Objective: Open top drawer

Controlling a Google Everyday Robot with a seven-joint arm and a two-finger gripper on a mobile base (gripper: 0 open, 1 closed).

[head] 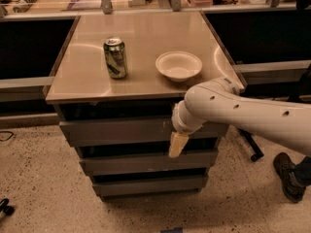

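Note:
The top drawer (116,129) is the widest grey flat front of three, just under the counter top, with pale scratch marks right of centre. It looks shut or nearly shut, with a dark gap above it. My gripper (177,143) hangs from the white arm (243,113) that comes in from the right. It sits in front of the right part of the top drawer front, its pale tip reaching down past the drawer's lower edge. The wrist does not hide the tip.
A green can (115,57) and a white bowl (178,65) stand on the counter top (141,38). Two narrower drawers (131,163) lie below. A person's shoe (289,176) and a chair leg (252,147) are on the floor at right.

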